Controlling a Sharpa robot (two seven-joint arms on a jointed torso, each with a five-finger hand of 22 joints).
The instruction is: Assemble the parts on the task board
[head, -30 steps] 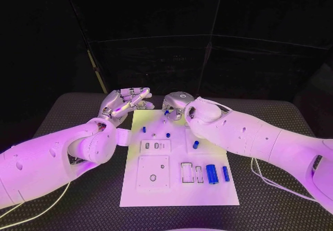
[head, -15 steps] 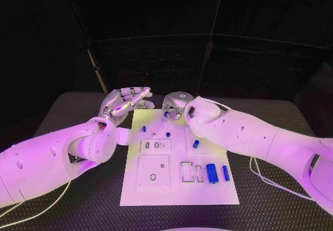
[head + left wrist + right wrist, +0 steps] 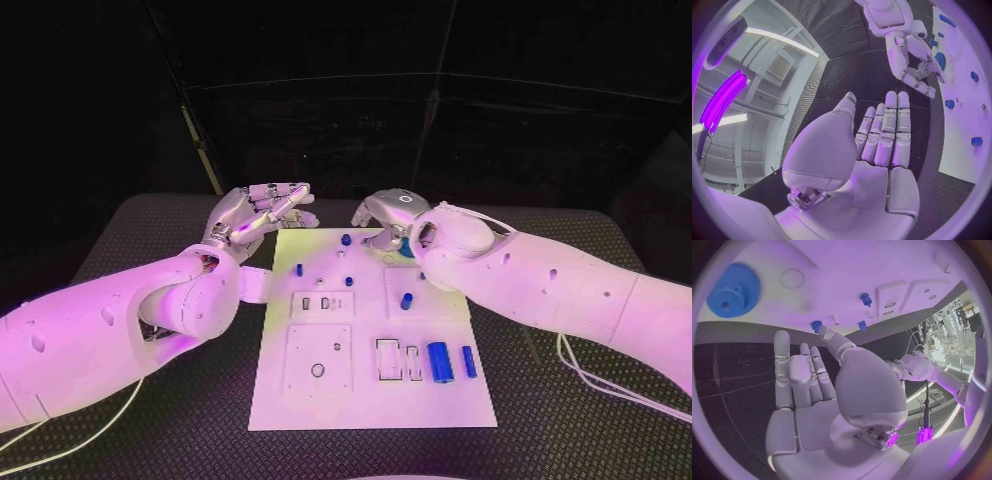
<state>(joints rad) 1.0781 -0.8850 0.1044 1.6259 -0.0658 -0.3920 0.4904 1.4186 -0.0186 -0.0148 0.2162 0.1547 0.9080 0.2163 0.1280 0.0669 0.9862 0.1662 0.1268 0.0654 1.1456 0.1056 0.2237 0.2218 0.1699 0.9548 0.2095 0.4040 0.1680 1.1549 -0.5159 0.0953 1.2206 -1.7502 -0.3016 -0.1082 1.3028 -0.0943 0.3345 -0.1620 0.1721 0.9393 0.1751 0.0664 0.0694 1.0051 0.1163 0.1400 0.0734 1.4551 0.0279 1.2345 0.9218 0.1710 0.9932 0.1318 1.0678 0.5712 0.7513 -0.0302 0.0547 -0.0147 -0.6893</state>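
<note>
The white task board (image 3: pixel 368 385) lies in the middle of the table. A small blue peg (image 3: pixel 346 239) stands near its far edge, with two more pegs (image 3: pixel 299 268) (image 3: pixel 349 279) and a short blue piece (image 3: pixel 407 299) nearer the middle. Two blue cylinders (image 3: pixel 440 361) lie at the near right. A blue gear (image 3: pixel 732 290) lies on the board just in front of my right hand (image 3: pixel 387 213), which hovers over the far right corner, fingers partly bent, holding nothing. My left hand (image 3: pixel 260 212) hangs beside the far left corner, fingers stretched out (image 3: pixel 886 135) and empty.
Rectangular plates with slots and holes (image 3: pixel 319 362) are set into the board's near half. Dark woven table surface (image 3: pixel 144 250) surrounds the board. A white cable (image 3: pixel 555 375) trails under the right arm.
My right hand has drawn back to the right, away from the blue peg at the far edge, which now stands free. The left hand has stayed put.
</note>
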